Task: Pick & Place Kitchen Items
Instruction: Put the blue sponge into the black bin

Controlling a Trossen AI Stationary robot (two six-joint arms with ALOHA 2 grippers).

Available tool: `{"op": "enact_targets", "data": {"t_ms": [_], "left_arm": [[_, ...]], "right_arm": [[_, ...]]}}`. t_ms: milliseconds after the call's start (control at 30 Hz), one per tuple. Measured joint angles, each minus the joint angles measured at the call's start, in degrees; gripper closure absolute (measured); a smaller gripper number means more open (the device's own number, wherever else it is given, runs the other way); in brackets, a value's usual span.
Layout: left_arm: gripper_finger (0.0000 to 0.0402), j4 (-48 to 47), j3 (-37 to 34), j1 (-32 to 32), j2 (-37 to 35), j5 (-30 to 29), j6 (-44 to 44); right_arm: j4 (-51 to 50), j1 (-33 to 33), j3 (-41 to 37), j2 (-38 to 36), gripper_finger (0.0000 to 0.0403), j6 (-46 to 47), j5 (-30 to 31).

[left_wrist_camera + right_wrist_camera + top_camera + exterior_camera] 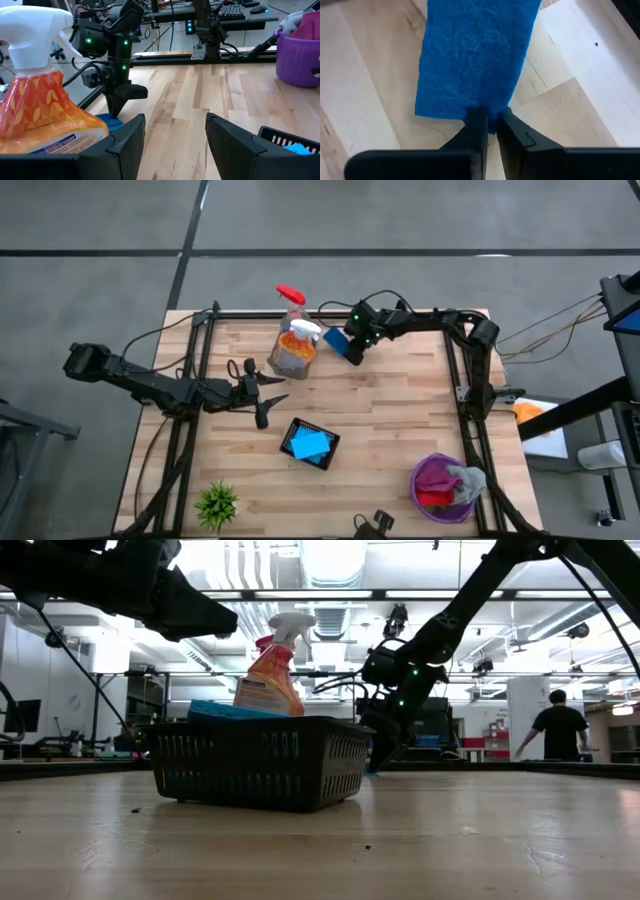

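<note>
A blue sponge (pixel 475 55) lies on the wooden table near its far edge, to the right of the orange spray bottle (pixel 295 352). My right gripper (pixel 490 120) is shut on it, slanting down from the far right. A clear spray bottle with a red trigger (pixel 291 298) stands behind the orange one. A black basket (pixel 310 444) at mid table holds another blue sponge (pixel 309 444). A purple bowl (pixel 428 495) at the near right holds magenta, red and grey cloths. My left gripper (pixel 175 140) hovers open at the left of mid table, with nothing between its fingers. My right gripper pinches the sponge's short edge nearest the fingers (pixel 487 114) between its two fingertips (pixel 476 125). The fingers come slanting down from the table's far right and meet the sponge only at that edge. The sponge stretches away from the fingers, flat against the table top.
A small spiky green plant (pixel 217 502) stands at the near left corner. Dark frame rails (pixel 470 370) run along the table's left, right and far sides. Bare wood lies between the basket and the far bottles. A person (pixel 560 730) stands in the room beyond.
</note>
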Motion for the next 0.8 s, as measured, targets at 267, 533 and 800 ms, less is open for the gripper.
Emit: {"op": "enact_targets", "data": {"t_ms": [267,533,800], "left_arm": [[0.0192,0.0,0.0,0.0,0.0,0.0,0.0],[0.0192,-0.4,0.0,0.0,0.0,0.0,-0.1],[0.0192,-0.7,0.0,0.0,0.0,0.0,-0.1]], "right_arm": [[-1.6,1.2,-0.3,-2.1,0.0384,-0.3,1.1],[-9.3,3.3,-0.3,-10.9,0.0385,-1.7,5.5],[-21.0,7.4,-1.2,-21.3,0.0385,-2.5,5.2]]}}
